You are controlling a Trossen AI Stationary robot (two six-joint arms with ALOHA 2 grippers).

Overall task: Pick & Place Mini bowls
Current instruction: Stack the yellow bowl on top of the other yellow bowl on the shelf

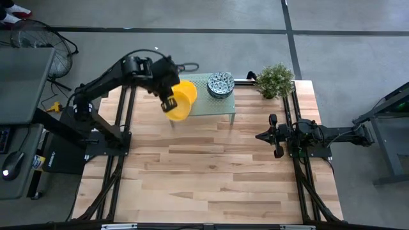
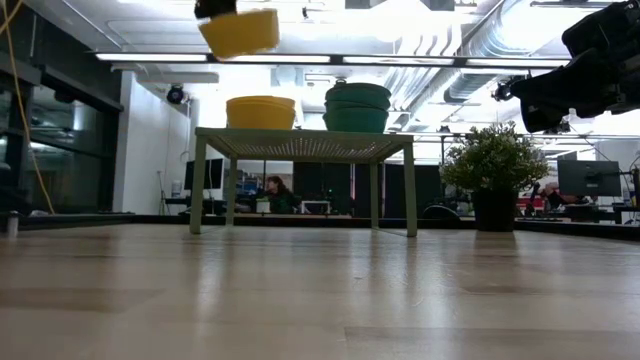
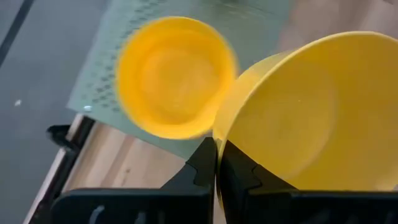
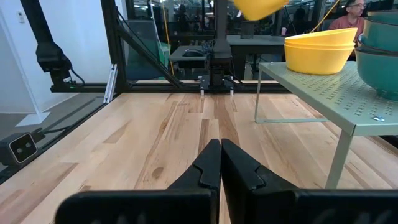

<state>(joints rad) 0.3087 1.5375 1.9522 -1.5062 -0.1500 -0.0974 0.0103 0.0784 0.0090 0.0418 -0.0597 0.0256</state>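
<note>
We find no text, label, brand, number or sign that we can read in any of the four views.
</note>
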